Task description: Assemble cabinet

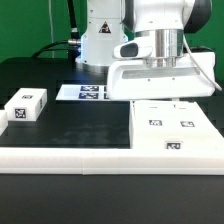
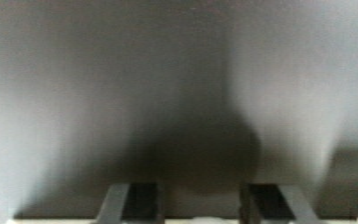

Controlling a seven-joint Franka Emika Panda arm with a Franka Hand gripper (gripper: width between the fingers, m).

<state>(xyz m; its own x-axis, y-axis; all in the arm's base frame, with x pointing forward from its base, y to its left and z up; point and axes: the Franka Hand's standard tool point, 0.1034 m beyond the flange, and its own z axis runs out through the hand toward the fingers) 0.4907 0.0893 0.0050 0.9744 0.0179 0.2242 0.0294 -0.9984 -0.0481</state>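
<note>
1. Cabinet (image 1: 175, 128) — white, boxy, smooth plastic, 3 square tags showing — sits on the black table (image 1: 80, 125) at the exterior view's right, beneath my wrist; its compartments are hidden.
2. Wrist view shows my gripper (image 2: 202, 190): 2 dark fingers (image 2: 131, 204) wide apart before a blurred pale surface.
3. Exterior view alone shows a small tagged block (image 1: 25, 105).
</note>
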